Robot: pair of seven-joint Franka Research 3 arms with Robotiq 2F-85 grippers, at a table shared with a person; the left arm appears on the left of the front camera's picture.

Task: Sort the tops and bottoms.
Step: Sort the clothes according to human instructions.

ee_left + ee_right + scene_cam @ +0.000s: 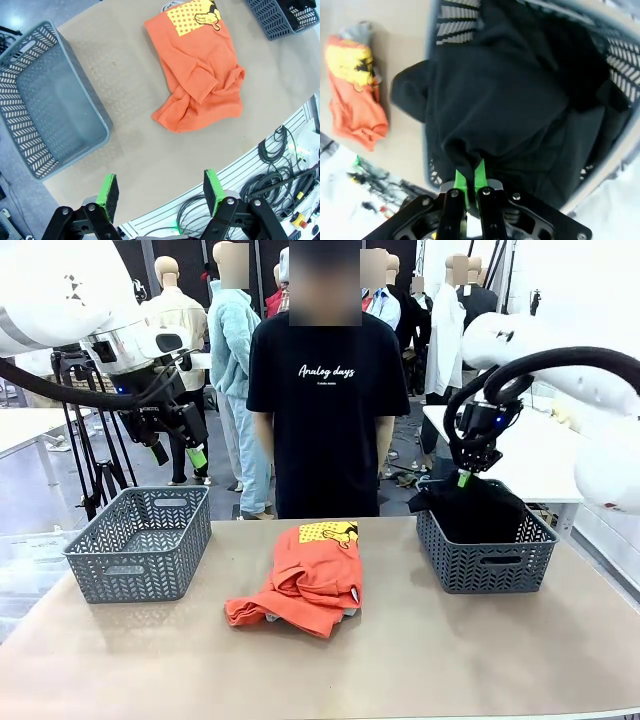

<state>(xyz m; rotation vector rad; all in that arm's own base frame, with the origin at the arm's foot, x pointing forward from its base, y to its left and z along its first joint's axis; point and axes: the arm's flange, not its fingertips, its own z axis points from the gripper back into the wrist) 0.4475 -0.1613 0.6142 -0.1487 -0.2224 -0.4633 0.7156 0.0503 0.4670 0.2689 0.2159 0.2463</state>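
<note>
So we've got the big tan table (500, 660) with a person (325, 420) in a black tee with white lettering standing at the far side, arms down.

Two grey plastic baskets sit on the table. The left basket (140, 545) is on our left side, and the left wrist view shows its bare floor. The right basket (485, 565) is well apart from it, over on our right side.

The black bottoms (470, 505) are mostly inside that right basket. They're bunched up, and one fold spills over the rim on the side facing the middle of the table.

The orange T-shirt (310, 575) lies crumpled on the table between the baskets, touching neither. Its yellow print faces up at the end nearer the person. A bit of light grey shirt (360, 31) peeks out from under that end, and we can't tell much more about it.

Our right gripper (464, 478) hangs just above the right basket. Its green pads are pinched tight on a peak of the black bottoms, pulling that bit up.

Our left gripper (180, 456) hovers above the left basket with its fingers spread wide and nothing between them.
</note>
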